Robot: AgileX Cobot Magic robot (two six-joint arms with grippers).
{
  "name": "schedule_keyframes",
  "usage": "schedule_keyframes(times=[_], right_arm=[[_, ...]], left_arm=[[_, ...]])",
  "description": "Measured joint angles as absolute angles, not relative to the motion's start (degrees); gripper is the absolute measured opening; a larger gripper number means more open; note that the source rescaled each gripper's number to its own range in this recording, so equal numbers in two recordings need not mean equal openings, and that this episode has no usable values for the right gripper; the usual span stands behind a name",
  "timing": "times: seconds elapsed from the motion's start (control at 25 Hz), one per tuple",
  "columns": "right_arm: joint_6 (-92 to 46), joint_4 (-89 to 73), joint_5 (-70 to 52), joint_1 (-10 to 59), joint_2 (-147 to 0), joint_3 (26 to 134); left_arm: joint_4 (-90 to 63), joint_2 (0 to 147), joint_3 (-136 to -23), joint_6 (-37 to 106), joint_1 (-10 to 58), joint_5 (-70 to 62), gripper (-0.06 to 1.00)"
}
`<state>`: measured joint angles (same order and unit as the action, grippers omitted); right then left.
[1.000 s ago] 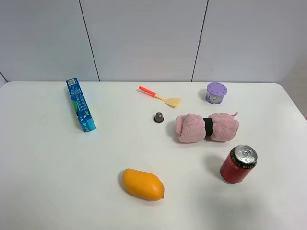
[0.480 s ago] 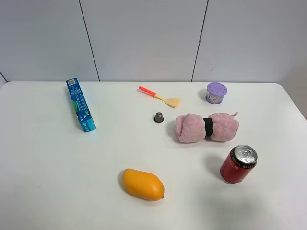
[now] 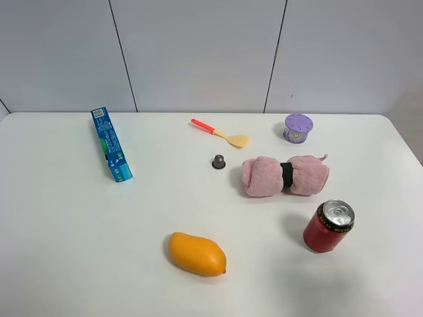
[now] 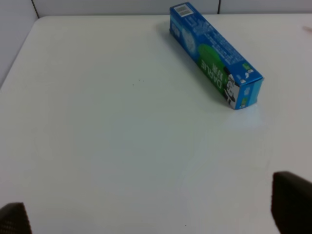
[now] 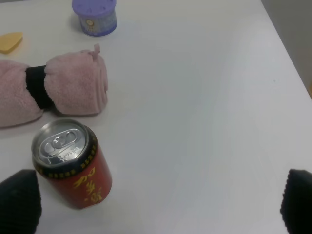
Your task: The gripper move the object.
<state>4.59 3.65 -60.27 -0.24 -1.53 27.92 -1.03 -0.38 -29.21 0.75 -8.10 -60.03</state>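
The pink rolled towel [image 3: 262,177], cinched by a black band [image 3: 287,175], lies on the white table at centre right. It also shows in the right wrist view [image 5: 73,87], just beyond a red soda can. Neither gripper shows in the high view. In the right wrist view my right gripper [image 5: 158,202] is open and empty, with black fingertips [image 5: 19,201] wide apart and the can between them and the towel. In the left wrist view my left gripper [image 4: 151,214] is open and empty over bare table, far from the towel.
A red soda can [image 3: 328,226] stands in front of the towel. An orange mango [image 3: 196,253] lies front centre. A blue toothpaste box [image 3: 111,144] lies at left. A spoon [image 3: 220,133], a small grey capsule [image 3: 219,161] and a purple container [image 3: 298,128] sit behind the towel.
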Motion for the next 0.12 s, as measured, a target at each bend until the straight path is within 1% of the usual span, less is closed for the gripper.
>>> schedule_keyframes(times=[0.12], right_arm=[[4.6,3.6,-60.3,-0.2,-1.5,27.9]], left_arm=[[-1.0,-0.4,-29.2,0.7,-8.1,-60.0,1.0]])
